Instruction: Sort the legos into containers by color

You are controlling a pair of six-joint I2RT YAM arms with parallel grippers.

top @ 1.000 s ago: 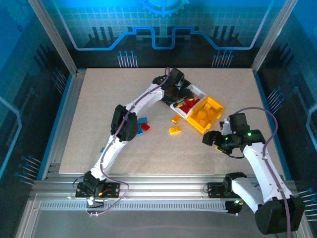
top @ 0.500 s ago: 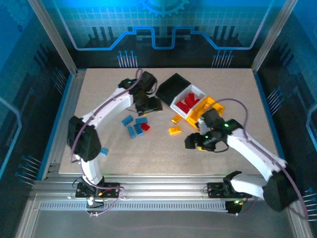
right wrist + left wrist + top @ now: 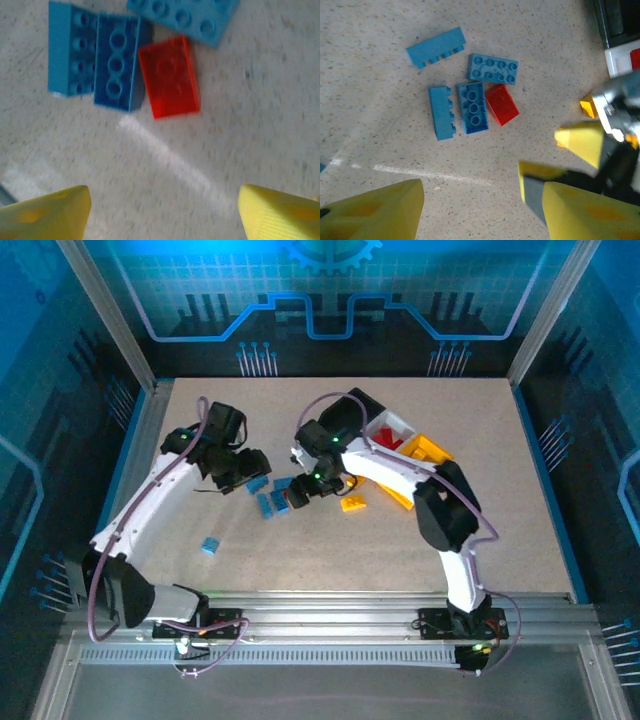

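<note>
hovering in the top view, the right gripper sits beside blue legos on the table. left wrist: the left gripper gapes empty, a red lego ahead. right wrist: jaws wide, empty; the glossy red lego lies ahead, against a studded blue one.

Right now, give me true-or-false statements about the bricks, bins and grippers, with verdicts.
1. The red brick lies beside a blue brick. True.
2. The right gripper holds the red brick. False: it is open and empty, and the brick lies on the table.
3. The white bin holds red bricks. True.
4. Everything yellow is binned. False: two yellow bricks lie on the table.
5. The left gripper is shut on a blue brick. False: it is open and empty.
</note>
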